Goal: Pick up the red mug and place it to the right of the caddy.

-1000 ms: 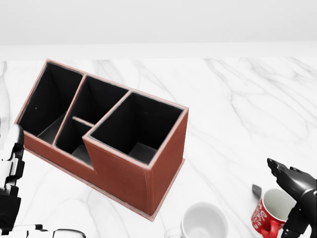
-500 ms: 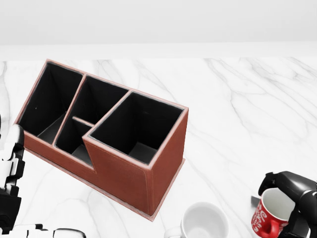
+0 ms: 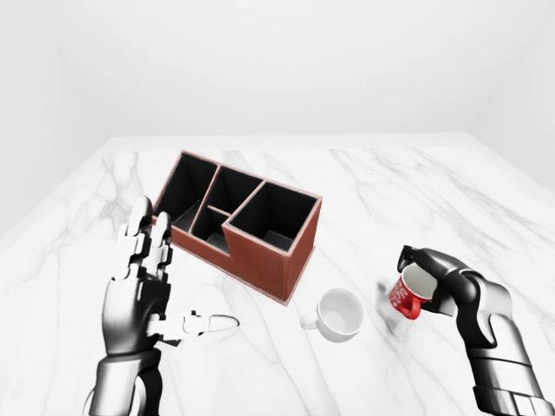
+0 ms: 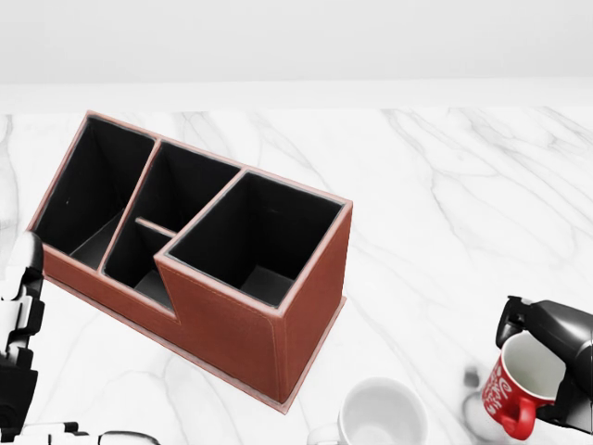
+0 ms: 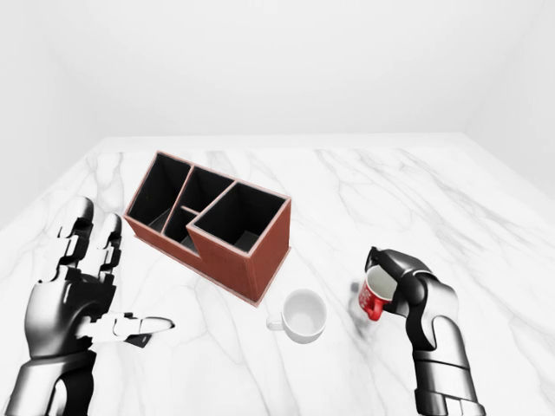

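The red mug (image 3: 406, 297) with white lettering hangs tilted just above the marble table, at the right of the left-eye view, its handle pointing down in the head view. My right hand (image 3: 416, 270) is shut on it, the dark fingers (image 4: 515, 320) curled over the rim. A faint shadow lies on the marble under the mug. The brown leather caddy (image 3: 260, 256), with several black compartments, stands up and to the left of the mug. My left hand (image 3: 147, 286) is held up open at the left, holding nothing.
A white mug (image 3: 339, 314) stands on the marble table (image 3: 390, 199) between the caddy's near corner and the red mug. The table's far edge meets a plain white wall at the top of the views.
My right hand's fingers have closed over the red mug's rim. The mug has come up off the table, tilted, and shifted a little to the right. The left hand has stayed put.
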Controlling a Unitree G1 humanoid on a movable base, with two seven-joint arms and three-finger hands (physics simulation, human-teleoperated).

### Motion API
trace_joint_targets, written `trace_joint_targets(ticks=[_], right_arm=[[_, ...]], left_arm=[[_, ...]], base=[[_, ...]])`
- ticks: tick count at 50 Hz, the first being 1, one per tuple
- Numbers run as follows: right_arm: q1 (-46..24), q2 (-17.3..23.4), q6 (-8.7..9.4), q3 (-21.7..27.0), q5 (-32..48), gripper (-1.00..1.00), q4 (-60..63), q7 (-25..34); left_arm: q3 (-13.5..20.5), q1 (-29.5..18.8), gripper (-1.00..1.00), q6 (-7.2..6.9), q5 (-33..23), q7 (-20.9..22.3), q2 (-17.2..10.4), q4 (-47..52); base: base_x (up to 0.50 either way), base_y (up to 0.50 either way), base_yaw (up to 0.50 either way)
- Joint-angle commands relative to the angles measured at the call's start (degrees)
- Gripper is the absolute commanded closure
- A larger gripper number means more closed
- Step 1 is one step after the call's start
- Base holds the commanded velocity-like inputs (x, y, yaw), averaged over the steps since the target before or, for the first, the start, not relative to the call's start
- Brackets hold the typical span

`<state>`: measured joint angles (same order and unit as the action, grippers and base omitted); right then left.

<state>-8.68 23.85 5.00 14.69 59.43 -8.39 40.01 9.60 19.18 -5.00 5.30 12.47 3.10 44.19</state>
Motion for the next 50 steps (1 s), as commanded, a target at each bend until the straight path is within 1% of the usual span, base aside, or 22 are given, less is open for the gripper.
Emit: trace_joint_targets(ticks=[1, 6, 9, 14, 18, 29, 31, 37, 44, 50], right_arm=[[-1.11, 0.89, 0.00, 3.46, 1.26, 1.00, 11.89, -0.01], [-2.88, 1.21, 0.00, 3.96, 2.06, 1.00, 15.67, -0.01], [-5.29, 1.66, 0.00, 3.92, 2.26, 1.00, 17.52, -0.01], [-9.21, 2.56, 0.00, 2.75, 2.98, 1.00, 18.32, -0.01], [-11.22, 2.40, 0.00, 1.67, 3.53, 1.00, 18.95, -0.01], [-15.27, -0.35, 0.00, -2.34, 6.39, 1.00, 17.58, -0.01], [-16.74, -1.40, 0.00, -3.61, 7.04, 1.00, 16.63, -0.01], [-17.74, -3.22, 0.00, -5.62, 8.18, 1.00, 14.24, -0.01], [-21.02, -4.84, 0.00, -7.55, 8.49, 1.00, 8.73, -0.01], [-21.87, -6.13, 0.00, -9.01, 8.20, 1.00, 4.69, -0.01]], left_arm=[[-0.27, 0.73, -1.00, 0.00, 0.07, 0.21, 0.23, 1.30], [0.18, 0.74, -1.00, 0.00, 0.39, 0.40, 0.27, 1.58], [0.28, 0.64, -1.00, 0.00, 0.44, 0.46, 0.33, 1.74], [-0.10, 0.64, -1.00, 0.00, 0.09, 0.42, 0.33, 1.35], [0.04, 0.60, -1.00, 0.00, 0.22, 0.42, 0.28, 1.51], [0.35, 0.64, -1.00, 0.00, 0.41, 0.62, 0.45, 2.06], [0.17, 0.79, -1.00, 0.00, 0.38, 0.65, 0.48, 2.19], [0.38, 0.57, -1.00, 0.00, 0.52, 0.64, 0.43, 2.27], [0.60, 0.61, -1.00, 0.00, 0.71, 0.71, 0.47, 2.35], [0.57, 0.74, -1.00, 0.00, 0.72, 0.82, 0.54, 2.88]], base=[[0.00, 0.00, 0.00], [0.00, 0.00, 0.00], [0.00, 0.00, 0.00], [0.00, 0.00, 0.00], [0.00, 0.00, 0.00], [0.00, 0.00, 0.00], [0.00, 0.00, 0.00], [0.00, 0.00, 0.00], [0.00, 0.00, 0.00], [0.00, 0.00, 0.00]])
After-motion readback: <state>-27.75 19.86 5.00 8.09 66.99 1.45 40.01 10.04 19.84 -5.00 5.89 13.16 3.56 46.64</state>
